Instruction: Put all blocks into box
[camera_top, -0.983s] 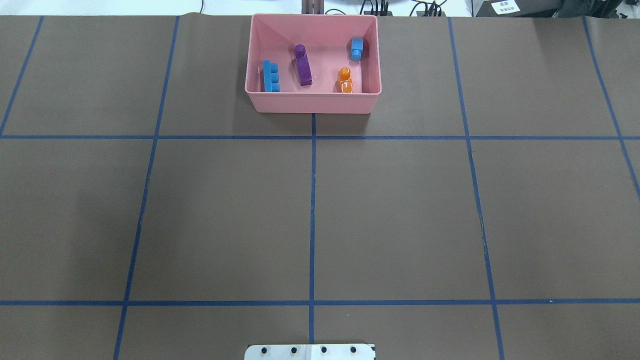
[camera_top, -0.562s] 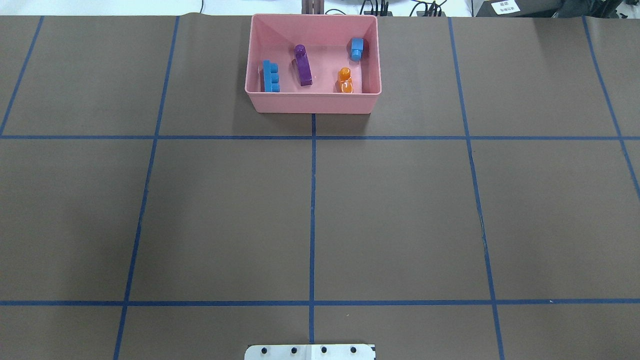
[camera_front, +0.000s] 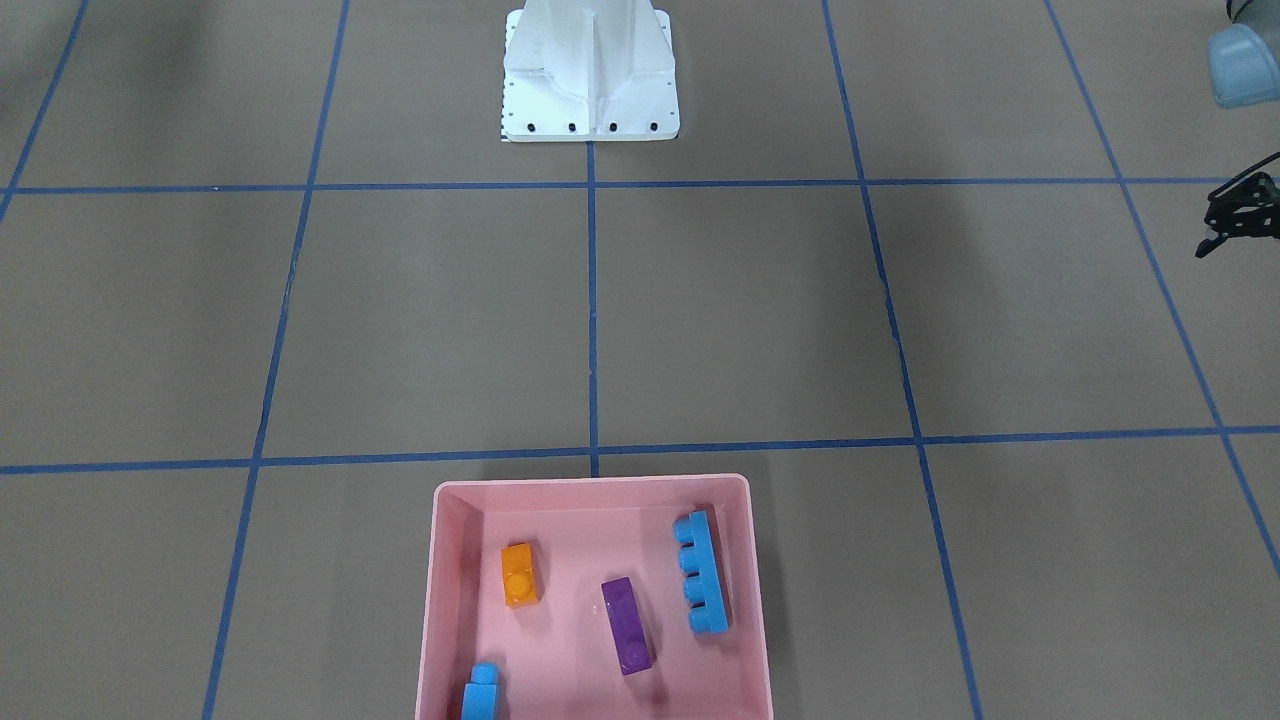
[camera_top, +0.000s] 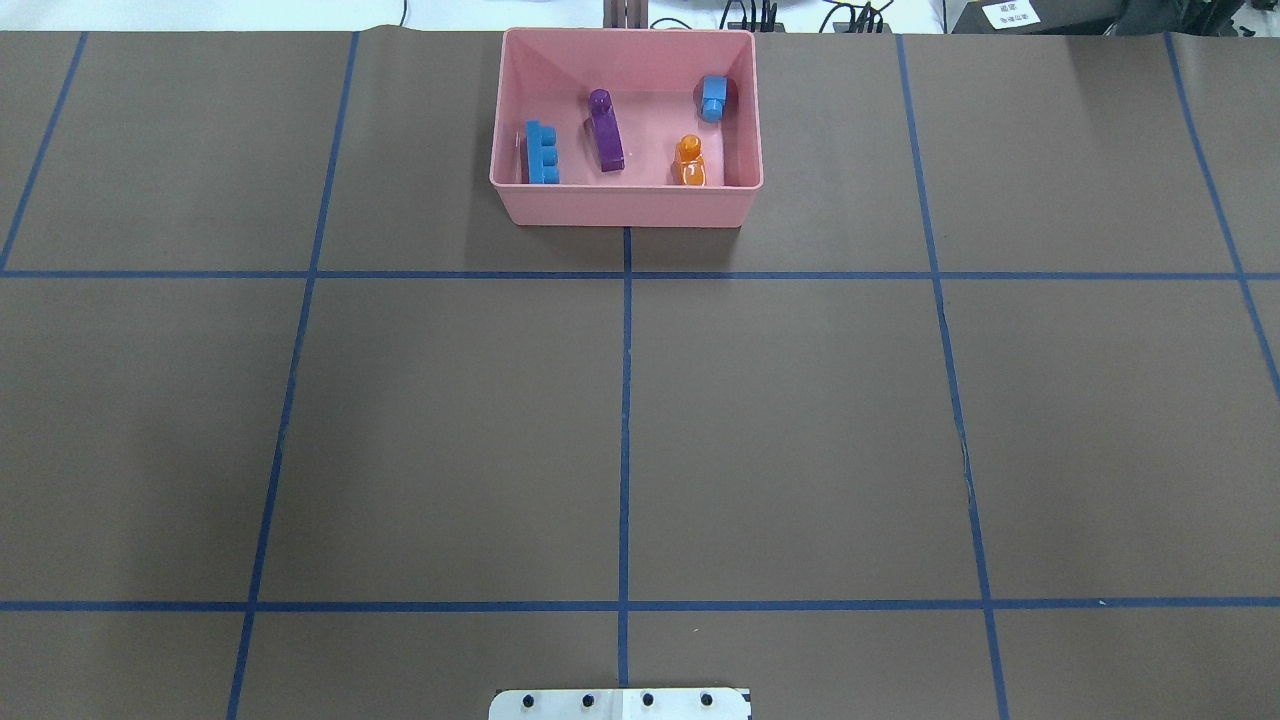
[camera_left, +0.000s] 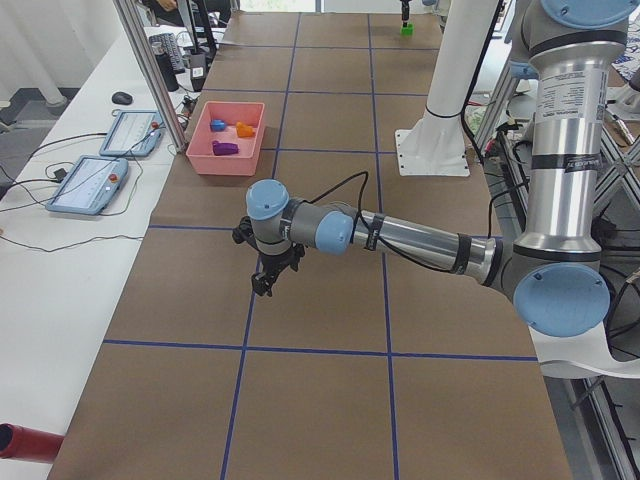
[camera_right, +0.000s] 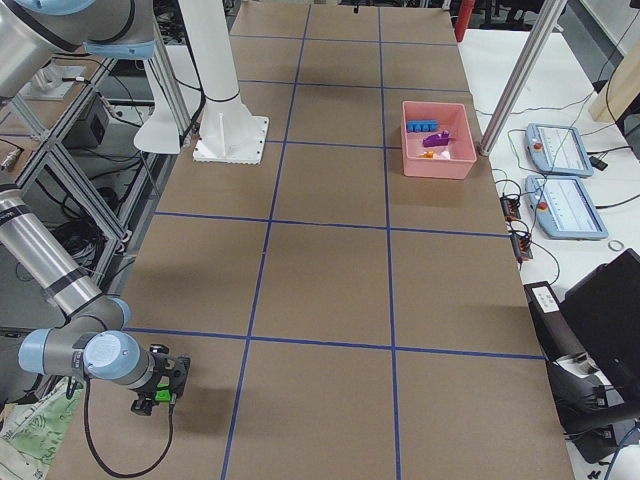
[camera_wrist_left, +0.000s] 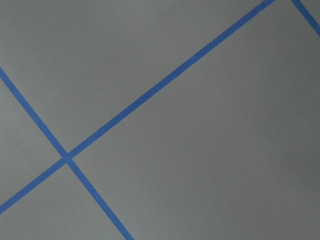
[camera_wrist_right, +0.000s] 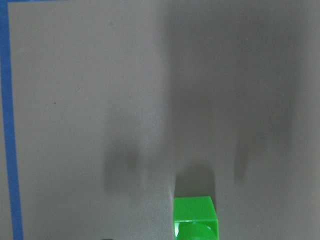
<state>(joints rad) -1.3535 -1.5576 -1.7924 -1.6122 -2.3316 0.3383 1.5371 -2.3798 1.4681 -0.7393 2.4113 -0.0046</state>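
The pink box (camera_top: 625, 205) stands at the table's far middle; it also shows in the front view (camera_front: 590, 484). In it lie the long blue block (camera_top: 542, 153), the purple block (camera_top: 605, 130), the orange block (camera_top: 689, 162) and the small blue block (camera_top: 712, 98). The green block (camera_wrist_right: 195, 219) sits at the bottom edge of the right wrist view, just under my right gripper (camera_right: 160, 383) far out on the table's right end. The right gripper does not hold it yet. My left gripper (camera_front: 1238, 215) hangs over bare table on the left side, its jaws unclear.
The white robot base (camera_front: 590, 70) stands at the near middle edge. Blue tape lines (camera_top: 625, 420) divide the brown table into squares. The left wrist view shows only a tape crossing (camera_wrist_left: 66, 158). Operator tablets (camera_left: 100, 180) lie beyond the box side.
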